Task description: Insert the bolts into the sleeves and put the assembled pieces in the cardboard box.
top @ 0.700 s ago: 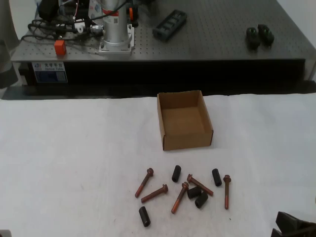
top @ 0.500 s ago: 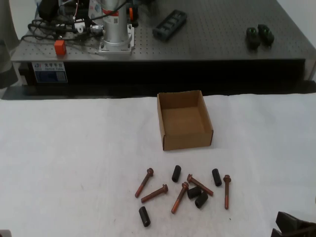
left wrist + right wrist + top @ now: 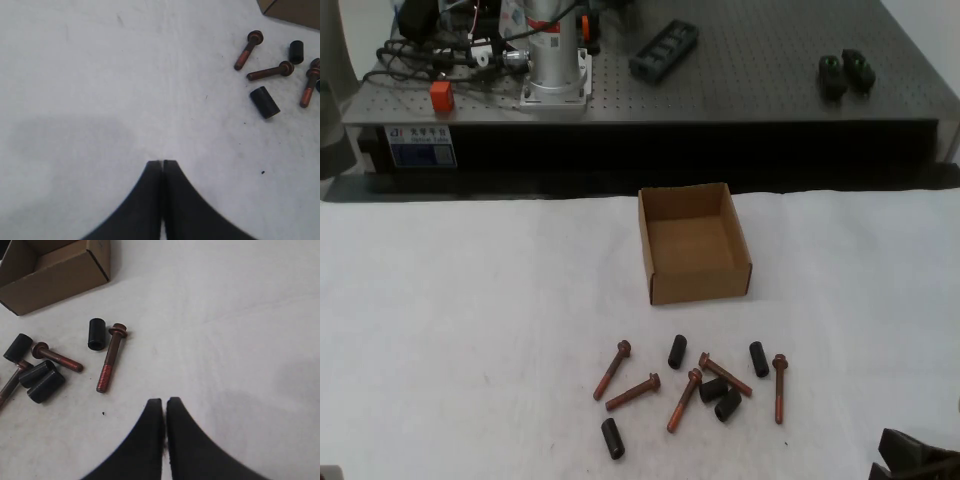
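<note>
Several copper-coloured bolts point(image 3: 612, 369) and several short black sleeves point(image 3: 677, 351) lie loose on the white cloth in front of the open cardboard box point(image 3: 692, 287), which has nothing in it. My left gripper point(image 3: 163, 163) hangs shut over bare cloth, away from the black sleeves point(image 3: 264, 102) and bolts point(image 3: 248, 49). My right gripper point(image 3: 164, 401) is shut too, a short way from a bolt point(image 3: 111, 356) and a sleeve point(image 3: 97, 333); the box corner point(image 3: 60, 271) lies beyond them. The dark part of an arm point(image 3: 915, 457) shows at the high view's lower right corner.
A dark perforated bench point(image 3: 740, 70) with a metal post point(image 3: 555, 55), cables, an orange block point(image 3: 441, 95) and black parts stands behind the cloth. The cloth point(image 3: 450, 320) left and right of the pile is bare.
</note>
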Available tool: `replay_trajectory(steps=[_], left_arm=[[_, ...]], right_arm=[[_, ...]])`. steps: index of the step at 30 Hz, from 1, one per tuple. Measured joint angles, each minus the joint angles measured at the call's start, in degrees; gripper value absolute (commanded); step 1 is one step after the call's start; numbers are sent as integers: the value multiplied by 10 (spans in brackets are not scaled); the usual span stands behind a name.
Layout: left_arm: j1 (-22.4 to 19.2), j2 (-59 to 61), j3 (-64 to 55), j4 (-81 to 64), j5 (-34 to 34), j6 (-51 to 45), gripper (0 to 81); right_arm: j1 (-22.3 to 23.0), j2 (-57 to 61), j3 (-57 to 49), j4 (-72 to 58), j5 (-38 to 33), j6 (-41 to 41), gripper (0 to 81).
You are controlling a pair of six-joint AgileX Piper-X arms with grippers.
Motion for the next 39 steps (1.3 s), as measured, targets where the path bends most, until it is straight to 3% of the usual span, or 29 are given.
replay_trajectory(steps=[13,17,20,22,24,28,35,39], left_arm=[[0,0,0,0,0,0,6],[0,0,0,0,0,-3,6],[0,0,2,-19,17,-16,6],[0,0,1,-57,48,-12,60],[0,5,1,-110,69,2,167],[0,46,1,-210,83,42,347],[0,201,-19,-266,86,77,348],[0,269,-60,-277,89,135,348]], right_arm=[[0,0,0,-1,-4,20,34],[0,0,2,-60,-74,48,6],[0,23,-28,-72,-94,65,108],[0,40,-50,-62,-93,67,191],[0,83,-99,-34,-89,57,235],[0,160,-155,8,-86,39,235],[0,463,-356,164,-85,-23,235],[8,569,-450,225,-84,-36,235]])
